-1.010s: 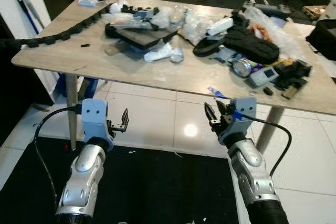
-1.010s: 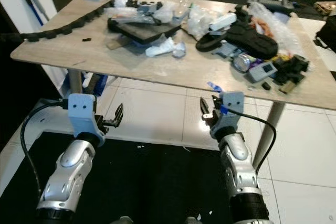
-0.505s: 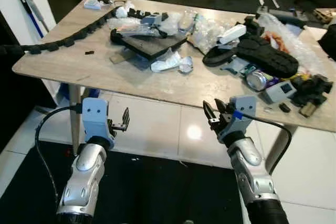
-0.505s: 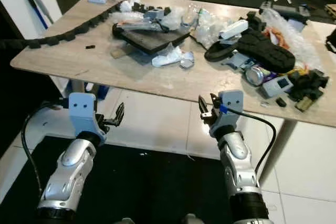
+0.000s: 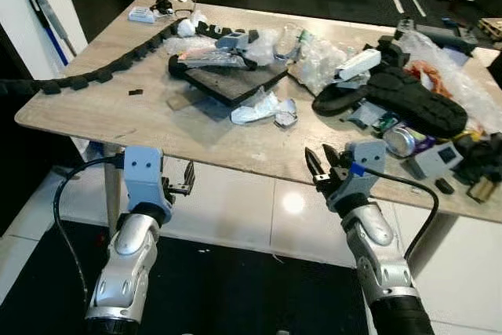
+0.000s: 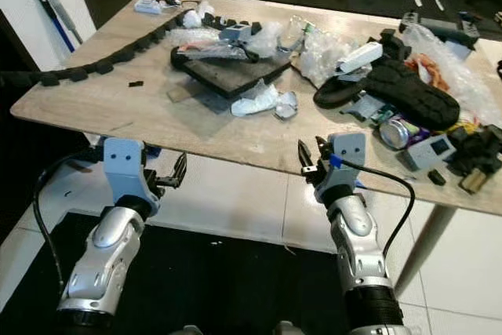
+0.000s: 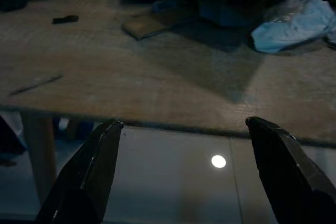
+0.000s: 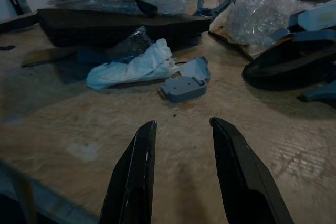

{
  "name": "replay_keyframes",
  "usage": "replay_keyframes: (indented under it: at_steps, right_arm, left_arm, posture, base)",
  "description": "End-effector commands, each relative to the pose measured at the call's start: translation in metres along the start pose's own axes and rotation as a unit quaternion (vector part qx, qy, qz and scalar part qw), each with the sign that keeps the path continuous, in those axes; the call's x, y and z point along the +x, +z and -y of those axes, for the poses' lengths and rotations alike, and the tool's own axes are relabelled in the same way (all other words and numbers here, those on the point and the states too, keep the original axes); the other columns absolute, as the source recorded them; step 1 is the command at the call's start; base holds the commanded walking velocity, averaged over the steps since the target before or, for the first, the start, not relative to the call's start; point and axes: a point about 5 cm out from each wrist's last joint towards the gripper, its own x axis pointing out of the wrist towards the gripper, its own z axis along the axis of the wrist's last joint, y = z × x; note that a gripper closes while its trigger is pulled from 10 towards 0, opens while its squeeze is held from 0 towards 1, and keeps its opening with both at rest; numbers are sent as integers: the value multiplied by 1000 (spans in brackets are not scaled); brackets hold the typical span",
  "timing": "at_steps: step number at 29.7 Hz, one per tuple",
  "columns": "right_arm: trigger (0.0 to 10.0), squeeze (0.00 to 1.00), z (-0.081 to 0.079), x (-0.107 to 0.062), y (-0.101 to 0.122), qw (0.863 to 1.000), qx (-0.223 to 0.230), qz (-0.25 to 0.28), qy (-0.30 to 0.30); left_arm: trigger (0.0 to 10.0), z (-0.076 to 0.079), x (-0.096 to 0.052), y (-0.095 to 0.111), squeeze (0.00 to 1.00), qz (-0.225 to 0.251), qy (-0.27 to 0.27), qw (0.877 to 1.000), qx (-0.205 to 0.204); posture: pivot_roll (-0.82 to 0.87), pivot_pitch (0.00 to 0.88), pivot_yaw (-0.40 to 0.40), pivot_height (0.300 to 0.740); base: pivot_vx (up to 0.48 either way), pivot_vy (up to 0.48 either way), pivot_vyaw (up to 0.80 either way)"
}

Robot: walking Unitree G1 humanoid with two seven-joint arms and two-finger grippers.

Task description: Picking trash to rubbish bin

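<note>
**Approaching a littered bench: hazards listed**

Facing the light wooden bench [image 5: 102,103]; both arms raised at its near edge.
- Left end effector [image 5: 185,179]: fingers spread wide, empty.
- Right end effector [image 5: 323,169]: fingers parted, empty.
- Trash: crumpled white plastic wrapper [image 8: 134,66] mid-bench, beside dark flat foam slab [image 5: 231,76].
- Risks: reaching from low may strike the bench edge; thin plastic may slip; neighbouring grey plastic part [image 8: 184,85] may be snagged.

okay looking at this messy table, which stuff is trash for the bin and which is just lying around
Likely trash:
crumpled wrapper
bubble wrap
can

Just lying about:
black chain
shoe
dark board
broom

Both grippers, left and right, have open jaws and hold nothing.
</note>
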Motion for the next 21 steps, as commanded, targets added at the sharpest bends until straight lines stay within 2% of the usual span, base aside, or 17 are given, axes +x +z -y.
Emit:
replay_keyframes:
  at_steps: [1,9,10,11,15,21]
  right_arm:
    - [10000,0,7,-3,0,1000,-3,-2,-11]
    - [10000,0,10,-1,1,1000,0,-5,-2]
    - [10000,784,11,-1,0,1000,-1,-7,-1]
    - [10000,1000,12,-1,0,1000,-3,-9,-1]
    - [10000,1000,15,-1,-2,1000,-5,-18,6]
    - [10000,1000,17,-2,-5,999,-9,-33,17]
  left_arm:
    - [10000,3,-1,-3,0,-7,-7,1000,2]
    - [10000,7,-1,-2,0,-6,-20,1000,4]
    - [10000,9,-2,-2,0,-6,-27,1000,6]
    - [10000,12,-3,-2,0,-5,-40,999,10]
    - [10000,22,-7,-2,0,-2,-78,997,18]
    - [10000,29,-9,-1,0,1,-109,994,20]
  posture:
    - [8,159,-21,740]
    - [8,153,-19,740]
    - [9,153,-20,740]
    - [9,152,-21,740]
    - [9,152,-21,740]
    - [9,153,-22,740]
  base:
    - [337,0,0]
    - [340,0,0]
    - [334,0,0]
    - [330,0,0]
    - [323,0,0]
    - [320,0,0]
